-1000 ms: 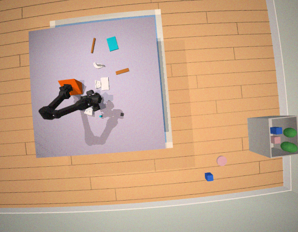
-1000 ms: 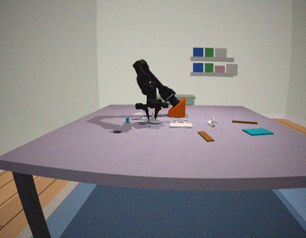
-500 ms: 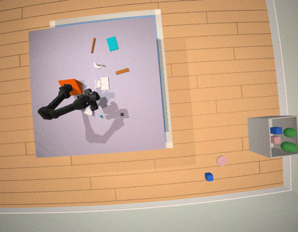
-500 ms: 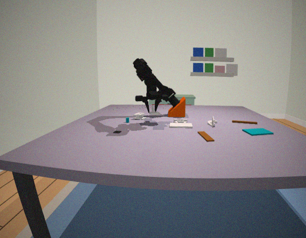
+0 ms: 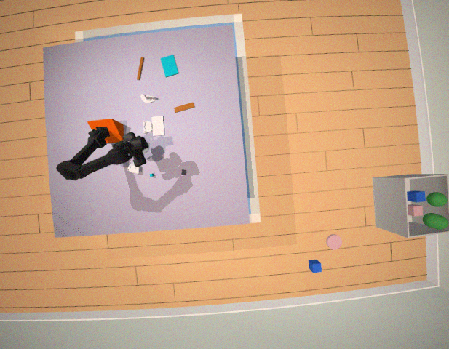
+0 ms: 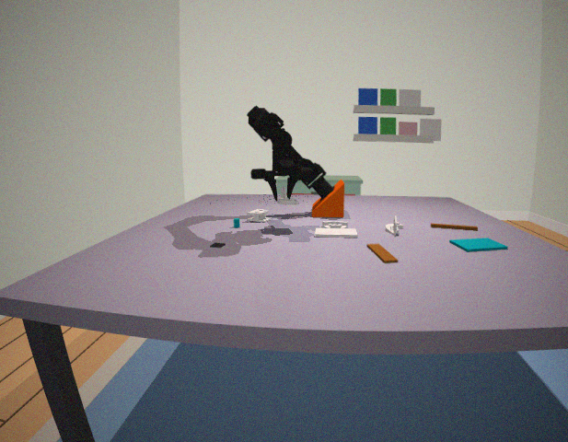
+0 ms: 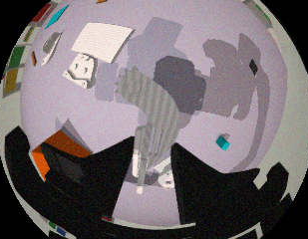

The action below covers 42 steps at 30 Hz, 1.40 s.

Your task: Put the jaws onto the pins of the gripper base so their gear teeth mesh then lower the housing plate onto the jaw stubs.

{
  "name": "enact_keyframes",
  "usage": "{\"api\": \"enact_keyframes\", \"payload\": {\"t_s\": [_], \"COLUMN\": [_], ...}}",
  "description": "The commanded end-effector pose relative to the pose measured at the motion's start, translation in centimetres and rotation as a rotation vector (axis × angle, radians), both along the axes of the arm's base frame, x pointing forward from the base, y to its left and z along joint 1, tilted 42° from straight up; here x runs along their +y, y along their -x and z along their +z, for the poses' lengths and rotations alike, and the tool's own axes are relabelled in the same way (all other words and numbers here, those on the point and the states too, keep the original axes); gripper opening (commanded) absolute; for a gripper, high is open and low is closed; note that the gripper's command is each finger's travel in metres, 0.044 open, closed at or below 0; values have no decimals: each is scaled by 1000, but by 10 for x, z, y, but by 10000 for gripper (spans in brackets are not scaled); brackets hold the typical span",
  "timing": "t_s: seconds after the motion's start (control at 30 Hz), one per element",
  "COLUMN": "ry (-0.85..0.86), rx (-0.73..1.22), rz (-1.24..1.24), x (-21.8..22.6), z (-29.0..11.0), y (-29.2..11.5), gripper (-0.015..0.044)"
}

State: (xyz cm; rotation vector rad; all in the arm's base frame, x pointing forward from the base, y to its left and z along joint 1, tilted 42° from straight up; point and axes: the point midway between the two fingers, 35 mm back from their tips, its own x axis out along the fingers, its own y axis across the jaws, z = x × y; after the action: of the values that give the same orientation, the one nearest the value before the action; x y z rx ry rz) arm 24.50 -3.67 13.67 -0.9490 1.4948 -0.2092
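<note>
My gripper (image 6: 282, 197) (image 7: 154, 143) is shut on a pale jaw (image 6: 287, 202) (image 7: 160, 110), held above the table with its toothed end pointing away from the wrist in the wrist view. The other white jaw (image 5: 145, 98) (image 6: 393, 226) (image 7: 51, 48) lies on the table. A small white part with holes (image 5: 147, 126) (image 7: 81, 70) lies beside a flat white rectangular plate (image 5: 158, 126) (image 6: 335, 233) (image 7: 103, 41). Another white, two-level part (image 5: 133, 168) (image 6: 258, 215) stands near the arm, partly hidden by the fingers in the wrist view. I cannot tell which part is the gripper base.
A teal block (image 5: 152, 174) (image 6: 236, 223) (image 7: 222, 142) and a dark square (image 5: 183, 171) (image 6: 217, 245) (image 7: 253, 67) lie near the arm. Two brown bars (image 5: 140, 68) (image 5: 184, 107) and a teal plate (image 5: 169, 65) (image 6: 478, 244) lie farther off. An orange wedge (image 5: 114, 127) (image 6: 331, 204) stands at the arm's base.
</note>
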Motion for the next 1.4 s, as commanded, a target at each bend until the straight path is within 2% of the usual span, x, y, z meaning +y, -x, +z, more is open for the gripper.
{"api": "enact_keyframes", "payload": {"t_s": [0.0,1.37], "ry": [12,115], "rx": [52,651], "rz": [59,754], "x": [4,45], "z": [-2,-38], "y": [0,2], "gripper": [134,134]}}
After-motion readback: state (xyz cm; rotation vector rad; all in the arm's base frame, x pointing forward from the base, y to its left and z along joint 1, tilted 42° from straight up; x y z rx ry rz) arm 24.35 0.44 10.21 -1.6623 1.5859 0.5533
